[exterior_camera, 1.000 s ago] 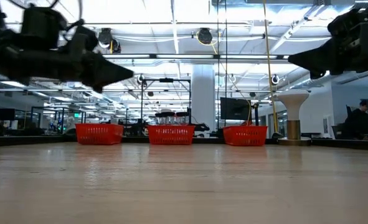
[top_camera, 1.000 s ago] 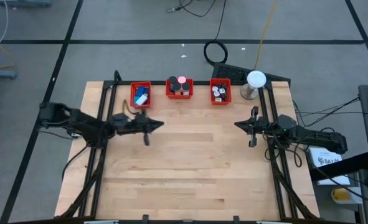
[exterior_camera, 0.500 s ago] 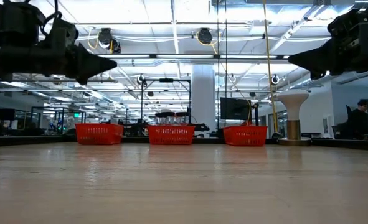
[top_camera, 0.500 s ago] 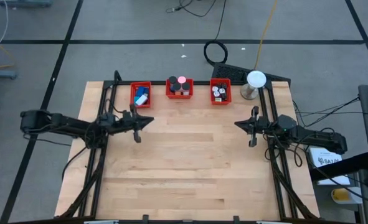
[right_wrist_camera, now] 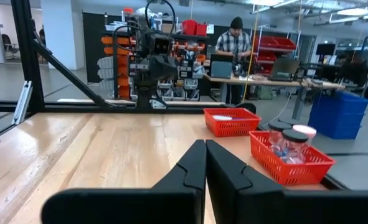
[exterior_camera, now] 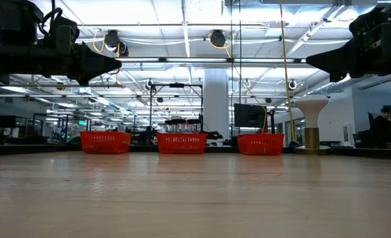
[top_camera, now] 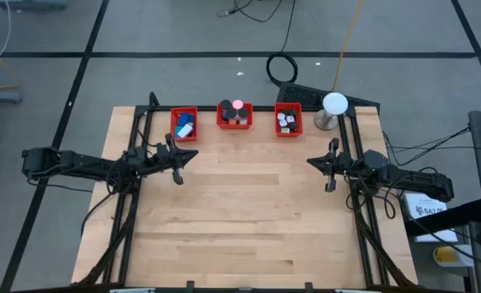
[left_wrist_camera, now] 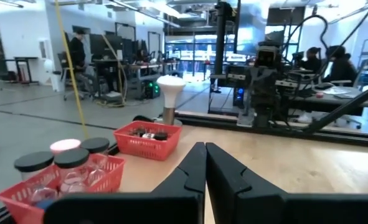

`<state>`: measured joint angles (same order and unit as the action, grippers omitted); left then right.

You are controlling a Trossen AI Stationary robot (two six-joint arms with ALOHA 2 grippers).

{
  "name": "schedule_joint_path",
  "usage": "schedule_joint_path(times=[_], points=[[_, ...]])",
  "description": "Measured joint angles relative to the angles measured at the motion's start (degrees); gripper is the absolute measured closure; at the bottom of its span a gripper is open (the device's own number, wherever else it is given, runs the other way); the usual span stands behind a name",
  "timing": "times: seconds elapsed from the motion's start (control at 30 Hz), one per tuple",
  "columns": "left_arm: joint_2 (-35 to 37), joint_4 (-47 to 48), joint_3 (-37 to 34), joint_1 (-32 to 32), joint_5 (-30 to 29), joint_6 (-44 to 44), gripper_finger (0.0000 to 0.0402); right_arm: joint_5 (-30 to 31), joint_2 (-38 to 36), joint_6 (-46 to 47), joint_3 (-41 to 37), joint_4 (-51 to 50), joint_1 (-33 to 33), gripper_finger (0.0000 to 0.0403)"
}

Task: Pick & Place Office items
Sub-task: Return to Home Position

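Along the far edge of the tabletop point(top_camera: 240, 212) three red bins stand in a row, and all the office items point(top_camera: 233, 114) in view lie inside them. The left bin point(top_camera: 172, 127) holds blue blocks point(top_camera: 184, 129) with a white bit, too tightly packed to count. The middle bin point(top_camera: 234, 126) holds four jars point(left_wrist_camera: 71, 168): three with dark lids and one with a pink lid. The right bin point(top_camera: 277, 122) holds small black and white bits point(top_camera: 286, 120) that are too small to count. One white round lamp point(top_camera: 334, 103) stands at the far right corner, just beside the right bin. Two arms reach in from the sides. The left pincer point(top_camera: 189, 154) hangs above the tabletop just in front of the left bin, its two fingers pressed together on nothing. The right pincer point(top_camera: 311, 162) hangs above the tabletop near the right edge, in front of the right bin and apart from it, its two fingers likewise pressed together and holding nothing.
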<state>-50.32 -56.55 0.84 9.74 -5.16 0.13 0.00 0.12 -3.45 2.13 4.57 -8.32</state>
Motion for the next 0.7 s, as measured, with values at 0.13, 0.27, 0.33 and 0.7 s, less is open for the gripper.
schedule_joint_path(times=[0.13,0.27,0.33,0.7], points=[[0.0,1.3,0.0,0.0,-0.9,-0.2,0.0391,0.1,0.0,-0.8,0.0,0.8,0.0,0.0403],[0.0,2.3,0.0,0.2,-0.2,0.0,0.0398,0.1,0.0,-0.5,0.0,0.8,0.0,0.0403],[0.0,2.9,0.0,1.6,2.4,-0.8,0.0399,0.1,0.0,-0.5,0.0,0.6,0.0,0.0403],[17.6,23.0,0.0,15.2,18.7,-4.2,0.0396,0.9,0.0,1.0,0.0,-0.3,0.0,0.0403]])
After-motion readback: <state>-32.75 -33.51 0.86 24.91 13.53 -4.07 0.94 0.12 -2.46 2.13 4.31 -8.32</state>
